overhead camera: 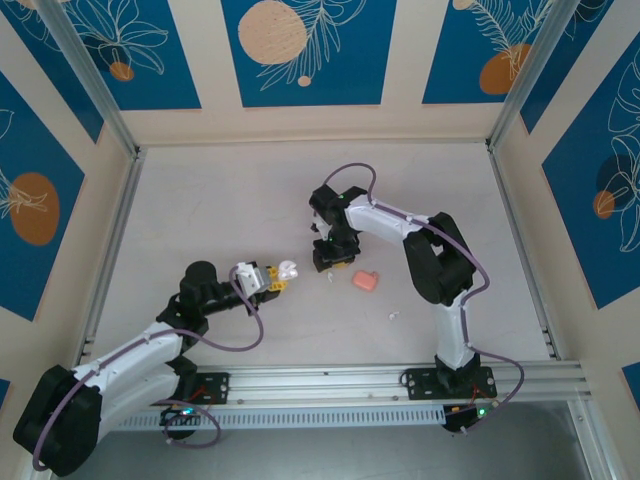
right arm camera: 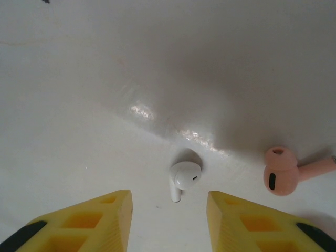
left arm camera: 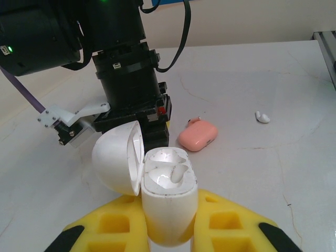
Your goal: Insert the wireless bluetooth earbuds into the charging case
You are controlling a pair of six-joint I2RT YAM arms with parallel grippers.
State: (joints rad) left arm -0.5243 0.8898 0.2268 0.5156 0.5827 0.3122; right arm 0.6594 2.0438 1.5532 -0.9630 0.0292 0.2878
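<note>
My left gripper (left arm camera: 168, 233) is clamped on the white case (left arm camera: 169, 191), lid flipped open; the pink case (left arm camera: 198, 135) lies on the table at one o'clock. On my right gripper (right arm camera: 169, 218) the fingers stand apart, white bud (right arm camera: 185, 176) just ahead at twelve, pink bud (right arm camera: 281, 176) at three of it.

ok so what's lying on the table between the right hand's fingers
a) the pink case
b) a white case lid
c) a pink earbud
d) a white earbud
d: the right wrist view shows a white earbud lying on the table in the gap between the open fingers of the right hand, while the pink earbud sits off to one side, outside them.
</note>
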